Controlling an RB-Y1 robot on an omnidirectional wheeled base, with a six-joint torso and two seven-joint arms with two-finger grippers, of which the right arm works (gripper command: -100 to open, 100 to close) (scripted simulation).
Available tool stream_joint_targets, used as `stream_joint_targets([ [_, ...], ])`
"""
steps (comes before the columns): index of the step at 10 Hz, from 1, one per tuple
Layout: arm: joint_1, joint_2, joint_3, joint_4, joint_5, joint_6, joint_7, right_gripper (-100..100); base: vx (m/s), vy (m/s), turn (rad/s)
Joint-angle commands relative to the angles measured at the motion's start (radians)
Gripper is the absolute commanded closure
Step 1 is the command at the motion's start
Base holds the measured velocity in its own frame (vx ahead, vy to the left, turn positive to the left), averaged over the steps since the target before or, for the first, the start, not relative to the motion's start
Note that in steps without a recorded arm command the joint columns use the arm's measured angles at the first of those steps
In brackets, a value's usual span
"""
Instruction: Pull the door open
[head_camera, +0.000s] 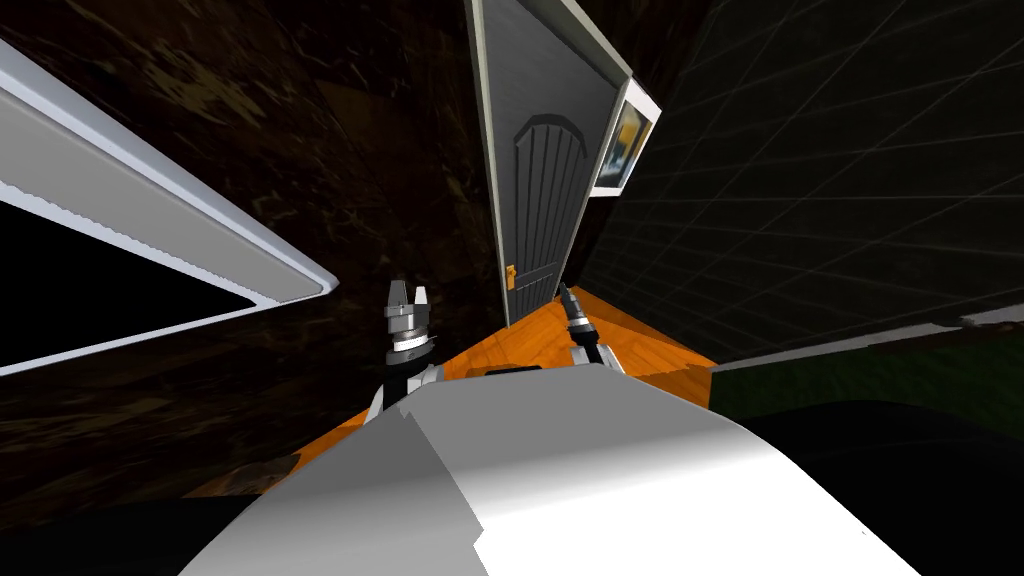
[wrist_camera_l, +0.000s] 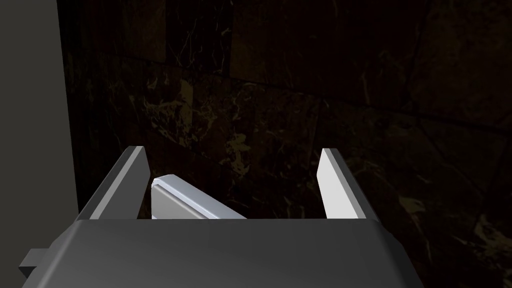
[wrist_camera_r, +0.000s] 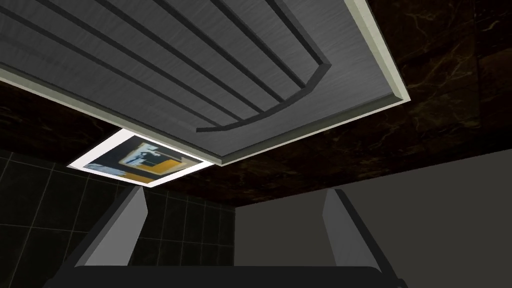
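A dark grey panelled door (head_camera: 545, 180) stands in a pale frame straight ahead, with a small orange handle (head_camera: 511, 277) low on its left edge. My right gripper (head_camera: 566, 292) is raised in front of the door's lower part, a little to the right of the handle and apart from it. In its wrist view the right gripper (wrist_camera_r: 235, 195) is open, pointing up along the door's arched panel (wrist_camera_r: 200, 65). My left gripper (head_camera: 408, 295) is held up further left. It is open (wrist_camera_l: 234, 155), holds nothing and faces the dark marbled wall (wrist_camera_l: 300, 100).
A white-framed picture (head_camera: 625, 140) hangs just right of the door. A long white-framed opening (head_camera: 200, 240) with a black area behind it runs along the left wall; its corner (wrist_camera_l: 190, 200) shows beyond the left fingers. Orange floor (head_camera: 640, 345) lies before the door, a dark tiled wall (head_camera: 820, 180) on the right.
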Motion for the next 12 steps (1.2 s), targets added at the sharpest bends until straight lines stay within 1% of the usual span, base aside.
stream_joint_targets([
  [1,-0.003,0.0,0.005,0.027,0.04,-0.004,0.032,-100,0.096,0.003,0.081],
  [7,-0.021,-0.002,0.018,0.121,0.187,-0.007,0.135,-100,0.1,-0.012,0.087],
  [12,-0.035,0.003,0.028,0.196,0.306,-0.01,0.217,-100,0.095,-0.015,0.074],
])
